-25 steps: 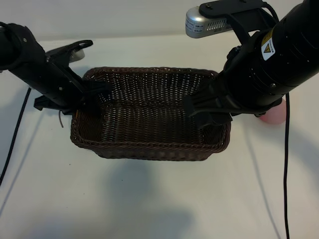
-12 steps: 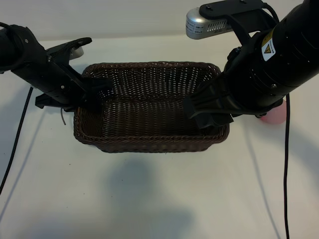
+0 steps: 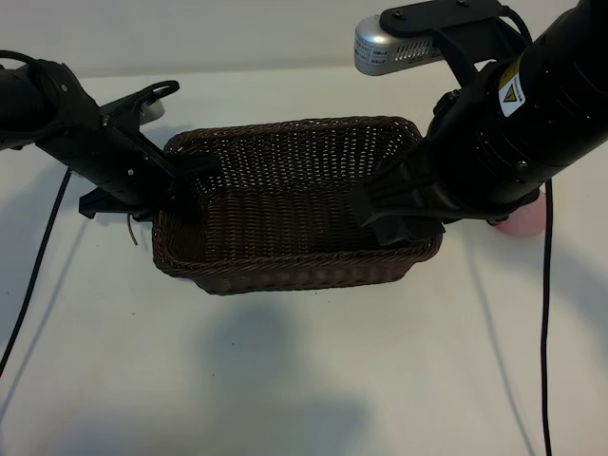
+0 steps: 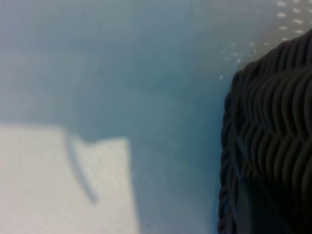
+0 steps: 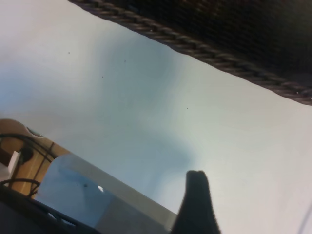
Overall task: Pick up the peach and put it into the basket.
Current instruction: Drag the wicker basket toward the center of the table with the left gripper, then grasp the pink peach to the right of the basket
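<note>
The peach sits on the table, outside the basket off its right end, and I only get a pink sliver of it; my right arm covers the rest. It has not shifted since a second ago.

The basket is what changes. A second back it lay flatter with its near wall lower in the exterior view; now its left end has slid right and its far rim stands higher, so the whole thing looks tilted and nudged. The basket holds nothing that I can see.

My left gripper is at the basket's left end, clenched on the rim there, and the left wrist view shows the braided wall right up against the camera. That gripper sits a touch further right than before, the basket with it.

My right gripper hangs over the basket's right end, jaws spread wide and holding nothing. It has stayed put. In the right wrist view one dark fingertip shows, with the basket's rim beyond it across bare table.

The fingers of both grippers are dark against the dark weave in the exterior view, so their exact contact is hard to make out.
</note>
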Robot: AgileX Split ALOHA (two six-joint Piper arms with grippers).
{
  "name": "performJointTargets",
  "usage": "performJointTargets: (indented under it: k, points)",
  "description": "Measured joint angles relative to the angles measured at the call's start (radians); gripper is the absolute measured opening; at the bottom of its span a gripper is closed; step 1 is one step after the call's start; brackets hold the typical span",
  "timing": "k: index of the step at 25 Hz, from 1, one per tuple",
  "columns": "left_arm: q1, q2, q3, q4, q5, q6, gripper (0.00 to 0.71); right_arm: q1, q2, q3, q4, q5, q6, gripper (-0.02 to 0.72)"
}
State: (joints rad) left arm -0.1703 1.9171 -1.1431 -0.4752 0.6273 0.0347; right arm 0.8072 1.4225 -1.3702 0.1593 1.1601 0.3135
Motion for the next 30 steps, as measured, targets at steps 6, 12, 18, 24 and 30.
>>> performJointTargets:
  k: [6, 12, 18, 24, 30]
  points:
    - [0.0, 0.0, 0.0, -0.006, -0.002, -0.003, 0.184, 0.0, 0.0, 0.0, 0.0, 0.0, 0.0, 0.552]
    - [0.0, -0.008, -0.005, -0.016, 0.018, -0.015, 0.428, 0.0, 0.0, 0.0, 0.0, 0.0, 0.0, 0.552]
    - [0.0, -0.092, -0.006, 0.011, 0.054, -0.042, 0.535, 0.0, 0.0, 0.0, 0.0, 0.0, 0.0, 0.552]
    - [0.0, -0.214, -0.006, 0.081, 0.116, -0.082, 0.539, 0.0, 0.0, 0.0, 0.0, 0.0, 0.0, 0.552]
    - [0.0, -0.374, -0.006, 0.097, 0.217, -0.094, 0.541, 0.0, 0.0, 0.0, 0.0, 0.0, 0.0, 0.552]
